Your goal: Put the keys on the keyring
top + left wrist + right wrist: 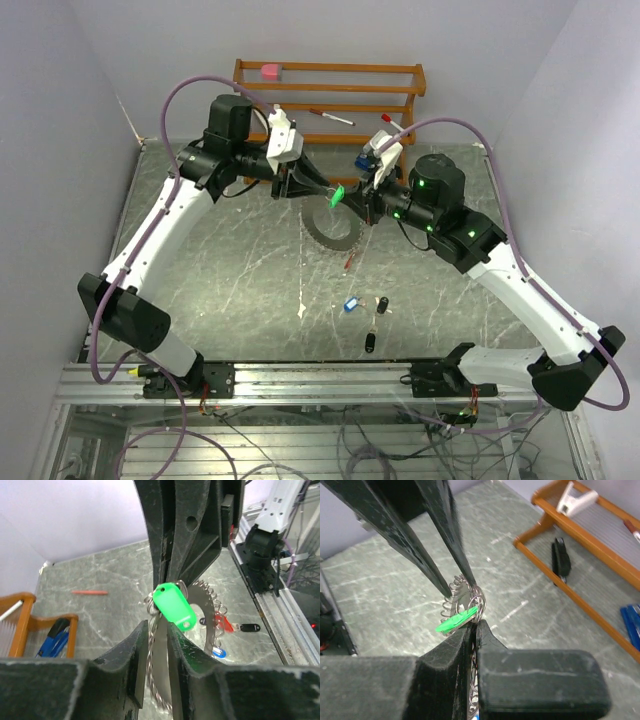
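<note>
The keyring (335,228), a large silvery toothed ring, hangs tilted above the mid table with its red tag (348,262) dangling. My left gripper (322,190) is slightly open around its rim; the coil (155,670) runs between my left gripper's (159,630) jaws. The green key (336,194) sits at the ring's top, also in the left wrist view (173,605). My right gripper (350,197) is shut at the green key (456,620) and its small split ring (477,600); in the right wrist view the gripper (475,625) sits low. A blue key (351,304) and two black keys (383,305) (370,342) lie on the table in front.
A wooden rack (330,85) stands at the back wall with a pink item (271,71) and a red-capped marker (330,117). A red marker (90,592) lies on the table. The rack also shows in the right wrist view (590,535).
</note>
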